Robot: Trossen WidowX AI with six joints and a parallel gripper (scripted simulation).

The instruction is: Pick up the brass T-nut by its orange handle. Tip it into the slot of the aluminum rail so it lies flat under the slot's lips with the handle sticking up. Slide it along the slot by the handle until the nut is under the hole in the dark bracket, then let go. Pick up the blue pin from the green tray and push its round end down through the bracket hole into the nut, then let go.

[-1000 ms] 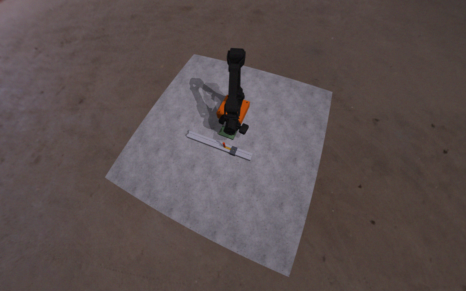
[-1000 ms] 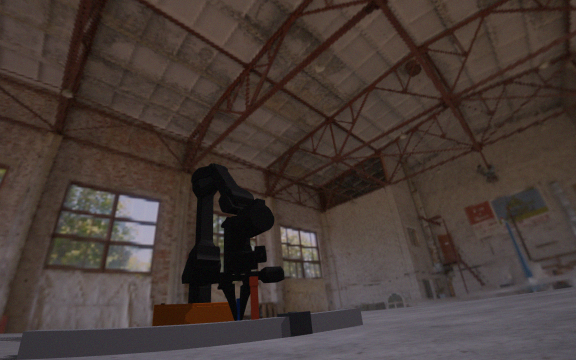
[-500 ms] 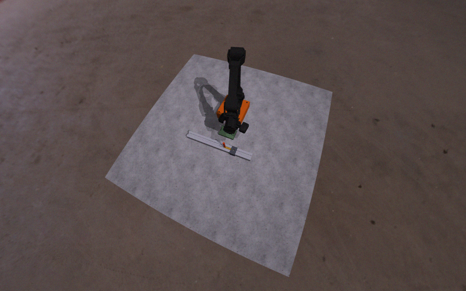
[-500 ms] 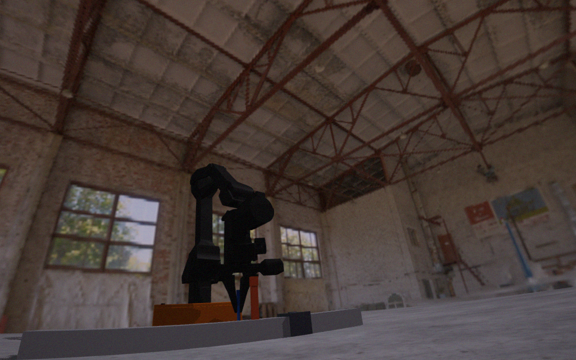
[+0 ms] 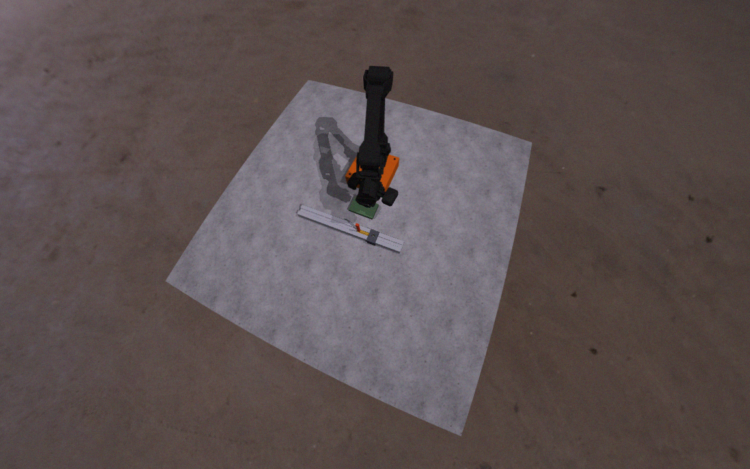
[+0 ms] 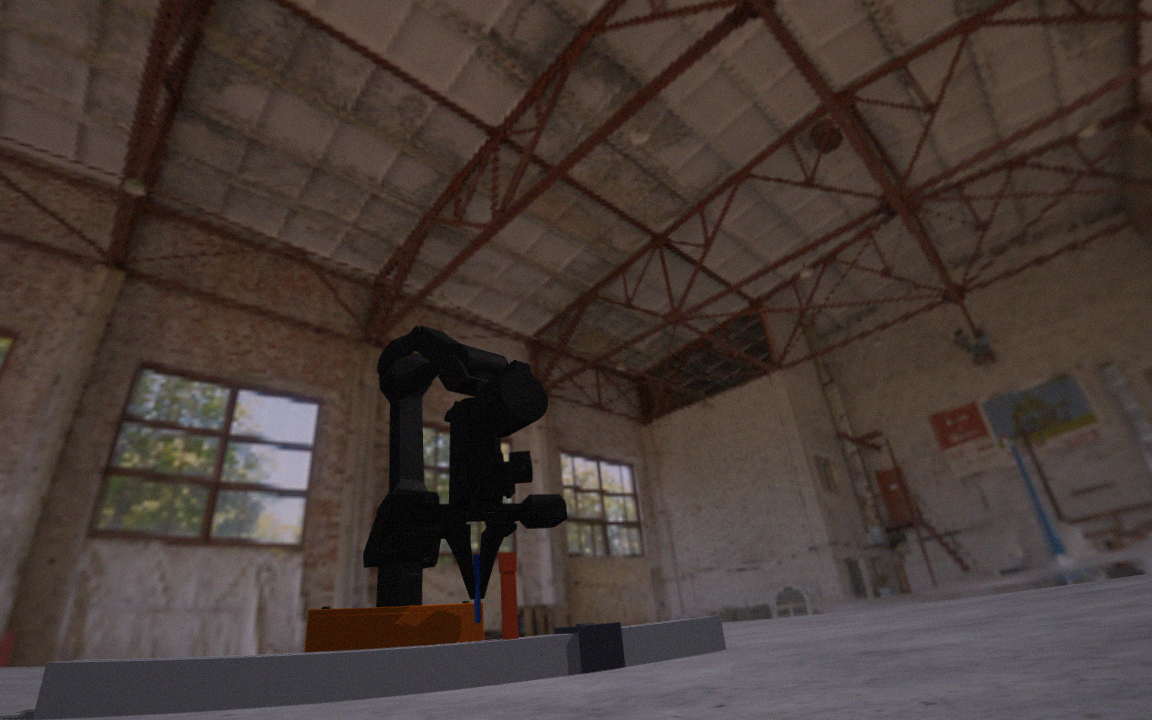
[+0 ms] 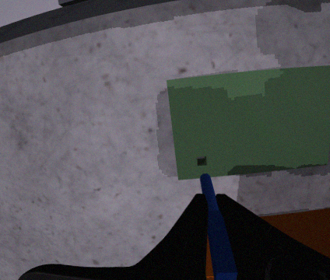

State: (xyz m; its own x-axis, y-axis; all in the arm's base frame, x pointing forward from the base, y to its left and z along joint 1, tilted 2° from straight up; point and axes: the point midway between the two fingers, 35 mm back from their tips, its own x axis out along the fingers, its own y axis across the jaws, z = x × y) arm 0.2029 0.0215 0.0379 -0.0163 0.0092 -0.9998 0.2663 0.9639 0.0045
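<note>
Blue pin [image 6: 477, 588] [image 7: 216, 229] in end effector [image 6: 478, 594] [image 7: 208, 202].

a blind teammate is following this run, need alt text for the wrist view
Black gripper fingers hold a blue pin near its far end, the tip pointing toward the near edge of a green tray with a small square hole. An orange surface shows at lower right, and a dark band crosses the top left.

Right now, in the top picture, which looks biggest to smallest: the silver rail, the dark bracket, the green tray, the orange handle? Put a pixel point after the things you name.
1. Aluminum rail [image 5: 325, 221] [image 6: 311, 677]
2. Green tray [image 5: 362, 209] [image 7: 251, 128]
3. Dark bracket [image 5: 372, 237] [image 6: 600, 646]
4. Orange handle [image 5: 357, 227] [image 6: 507, 595]
</note>
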